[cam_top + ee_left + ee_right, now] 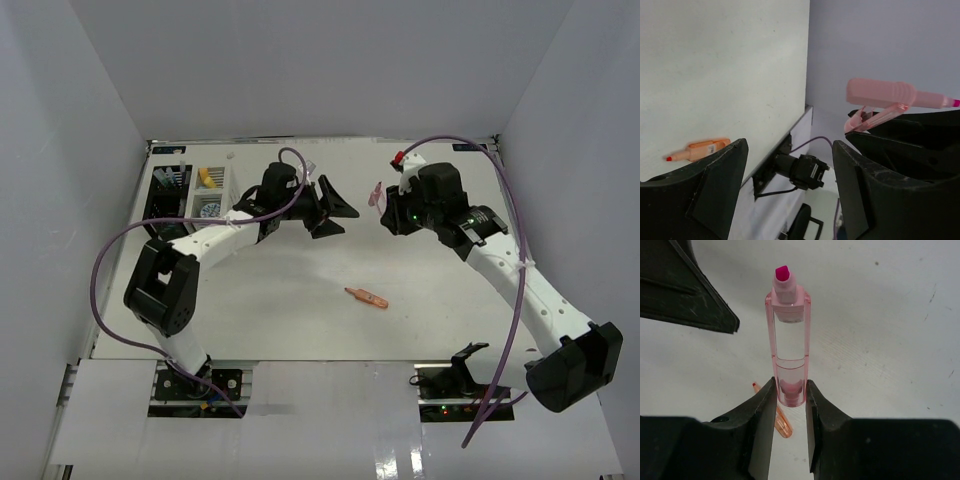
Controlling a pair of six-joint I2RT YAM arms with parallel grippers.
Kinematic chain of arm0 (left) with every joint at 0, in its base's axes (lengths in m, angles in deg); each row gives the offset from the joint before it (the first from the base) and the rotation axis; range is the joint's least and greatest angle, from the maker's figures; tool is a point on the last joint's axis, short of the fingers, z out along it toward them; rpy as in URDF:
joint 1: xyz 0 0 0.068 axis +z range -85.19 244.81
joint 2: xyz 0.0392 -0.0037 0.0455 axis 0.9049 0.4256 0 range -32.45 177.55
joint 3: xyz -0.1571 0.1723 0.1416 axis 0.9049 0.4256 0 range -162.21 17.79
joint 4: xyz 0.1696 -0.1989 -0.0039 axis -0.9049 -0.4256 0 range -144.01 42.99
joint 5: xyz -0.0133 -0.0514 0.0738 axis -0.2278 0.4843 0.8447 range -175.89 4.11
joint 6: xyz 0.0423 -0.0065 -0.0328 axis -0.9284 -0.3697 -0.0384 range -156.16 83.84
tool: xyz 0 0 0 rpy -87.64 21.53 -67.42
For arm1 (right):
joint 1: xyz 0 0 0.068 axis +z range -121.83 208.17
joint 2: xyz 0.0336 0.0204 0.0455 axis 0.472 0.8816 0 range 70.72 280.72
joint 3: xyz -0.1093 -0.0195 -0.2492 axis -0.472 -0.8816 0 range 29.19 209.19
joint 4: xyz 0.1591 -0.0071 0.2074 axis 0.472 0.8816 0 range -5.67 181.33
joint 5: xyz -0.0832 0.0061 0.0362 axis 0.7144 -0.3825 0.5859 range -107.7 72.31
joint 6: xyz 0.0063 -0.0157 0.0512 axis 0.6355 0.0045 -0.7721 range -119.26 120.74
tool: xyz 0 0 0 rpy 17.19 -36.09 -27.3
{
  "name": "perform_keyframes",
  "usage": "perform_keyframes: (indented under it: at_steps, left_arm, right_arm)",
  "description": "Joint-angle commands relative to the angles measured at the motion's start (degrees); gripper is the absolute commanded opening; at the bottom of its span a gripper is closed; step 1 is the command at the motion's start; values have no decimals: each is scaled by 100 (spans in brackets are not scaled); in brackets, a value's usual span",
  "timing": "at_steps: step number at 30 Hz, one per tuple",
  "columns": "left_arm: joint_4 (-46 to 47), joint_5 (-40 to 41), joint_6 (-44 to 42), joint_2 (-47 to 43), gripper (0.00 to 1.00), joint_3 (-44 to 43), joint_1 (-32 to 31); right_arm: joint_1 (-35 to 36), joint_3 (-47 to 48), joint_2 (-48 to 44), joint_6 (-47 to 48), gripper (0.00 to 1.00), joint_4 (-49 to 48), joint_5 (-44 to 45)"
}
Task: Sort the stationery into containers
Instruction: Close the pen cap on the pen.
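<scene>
My right gripper is shut on the clear end of a pink marker, which hangs above the table with its magenta tip pointing away from the gripper. My left gripper stands open just to the left of it, jaws wide and nothing between them. The pink marker shows off the tip of the left gripper's right finger. In the top view both grippers face each other mid-table, the marker between them. An orange marker lies on the table below. The black container and white container stand at far left.
The white container holds a yellow marker and other small items. Purple cables loop over both arms. White walls close in the table on three sides. The orange marker lies under my right fingers.
</scene>
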Motion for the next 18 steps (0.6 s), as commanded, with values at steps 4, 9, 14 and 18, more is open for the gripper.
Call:
perform_keyframes:
  at_steps: [4,9,14,18]
  left_arm:
    - [738,-767,1062,162,79,-129,-42]
    - [712,-723,1036,294,77,-253,-42]
    - [738,-512,1053,329,75,-314,-77]
    - [747,-398,1071,417,74,-481,-86]
  right_arm:
    - [40,232,-203,-10,8,-720,-450]
    - [40,477,-151,-18,8,-800,-538]
    - [40,584,-124,-97,8,-896,-863]
    - [40,470,-160,-203,8,-984,-1048]
